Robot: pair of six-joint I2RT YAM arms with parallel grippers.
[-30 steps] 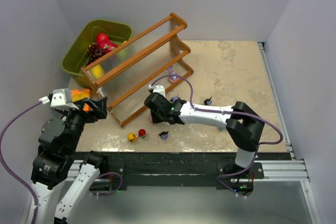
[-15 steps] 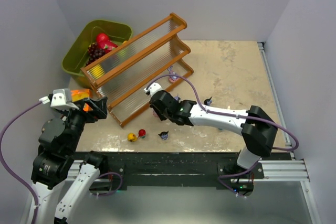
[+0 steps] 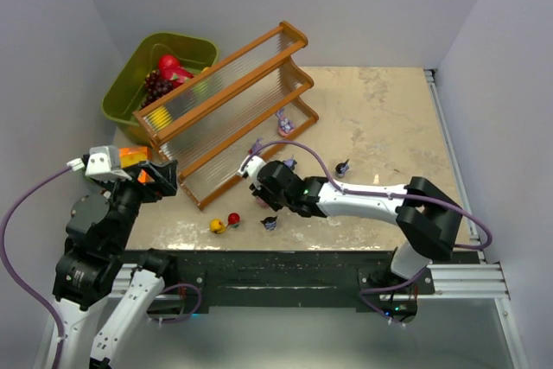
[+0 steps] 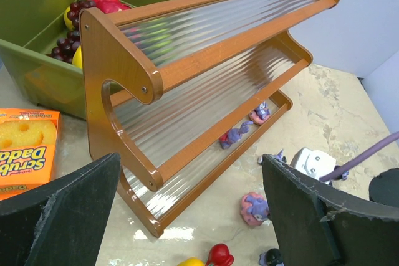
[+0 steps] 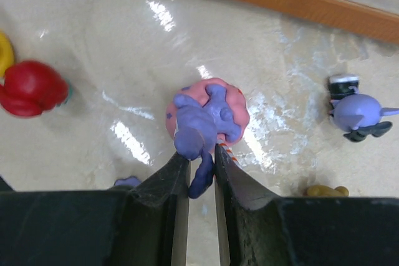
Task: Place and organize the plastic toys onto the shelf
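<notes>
The shelf stands at an angle on the table's left. Two purple bunny toys sit on its lowest tier. My right gripper is shut on a pink-and-purple bunny toy, low over the table in front of the shelf. A red toy, a yellow toy and a dark blue toy lie near the front edge. A purple-and-dark toy lies to the right. My left gripper is open and empty, raised left of the shelf.
An olive-green bin with red fruit and grapes stands behind the shelf. An orange sponge pack lies by the shelf's near-left end. One more dark toy lies on the table to the right.
My right gripper has shifted slightly to the right. The left arm has not moved.
</notes>
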